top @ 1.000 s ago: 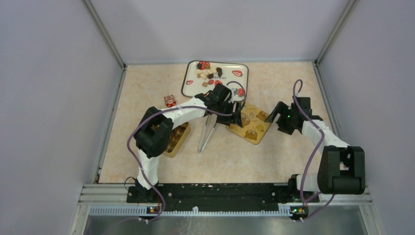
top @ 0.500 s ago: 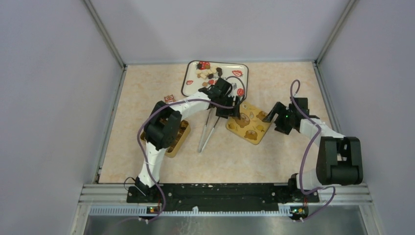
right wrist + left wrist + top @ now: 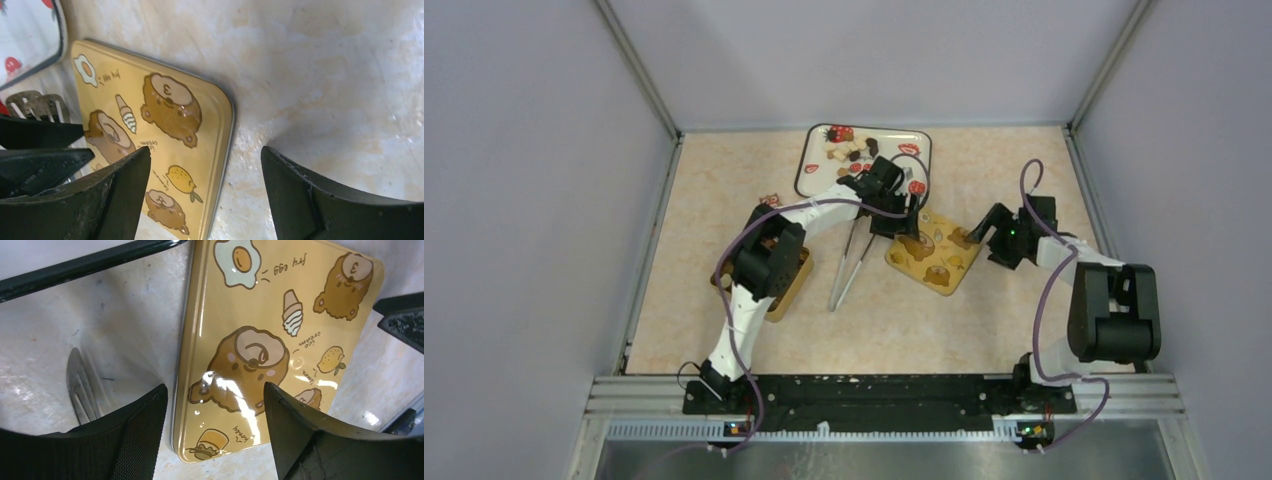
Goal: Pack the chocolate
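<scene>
Creeping closer to the lid [image 3: 932, 255] is what both arms are doing now, compared with half a second back. The left gripper [image 3: 214, 390] is hanging a bit farther along the lid's left edge, and the right gripper [image 3: 205, 150] is sitting nearer the lid's right corner. Both grippers are staying wide apart and holding nothing, and neither is touching the lid. I am guessing they are getting ready to lift the lid together, either to close things up or just to move it aside; I cannot tell which. The chocolate [image 3: 849, 150] is lying on the tray [image 3: 892, 140] just behind the lid, so plenty is waiting to be packed. The tongs [image 3: 846, 270] are lying just left of the lid, between it and the box [image 3: 792, 285]. The left arm is leaning over the box and hiding most of it, so I cannot tell what is inside. The lid is lying flat on the table [image 3: 904, 330], and that is likely making its thin edge hard to grab.
</scene>
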Robot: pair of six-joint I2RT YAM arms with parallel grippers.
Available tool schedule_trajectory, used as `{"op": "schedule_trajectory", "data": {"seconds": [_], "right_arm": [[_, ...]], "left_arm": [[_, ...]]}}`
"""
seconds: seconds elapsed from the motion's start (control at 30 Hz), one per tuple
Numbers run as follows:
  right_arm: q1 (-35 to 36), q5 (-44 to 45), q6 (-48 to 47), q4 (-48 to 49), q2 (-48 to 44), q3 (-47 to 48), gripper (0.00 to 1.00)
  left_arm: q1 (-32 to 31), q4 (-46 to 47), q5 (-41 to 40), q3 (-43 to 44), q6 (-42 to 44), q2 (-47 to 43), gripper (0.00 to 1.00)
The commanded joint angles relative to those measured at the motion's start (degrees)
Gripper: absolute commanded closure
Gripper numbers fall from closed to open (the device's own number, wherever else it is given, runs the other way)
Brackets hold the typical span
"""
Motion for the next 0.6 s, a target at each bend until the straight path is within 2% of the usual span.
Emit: {"op": "schedule_trajectory", "data": {"seconds": [0.0,0.27,0.4,0.57], "right_arm": [[-0.58,-2.39,1.65,4.62,3.54,0.64,0.2],[-0.58,-7.07,4.9,10.28,5.57,-4.27,0.21],[-0.58,-8.43,6.4,12.44,6.49,-6.6,0.21],[-0.58,-8.23,7.01,13.17,6.88,-7.84,0.21]], "left_arm": [[0.13,0.11,5.56,1.13,0.51,2.23,0.25],[0.18,6.81,22.97,-1.25,-2.35,0.83,0.25],[0.21,10.06,28.82,-2.1,-5.4,-0.8,0.25],[0.3,19.39,33.06,-6.58,-11.71,-4.32,0.26]]}}
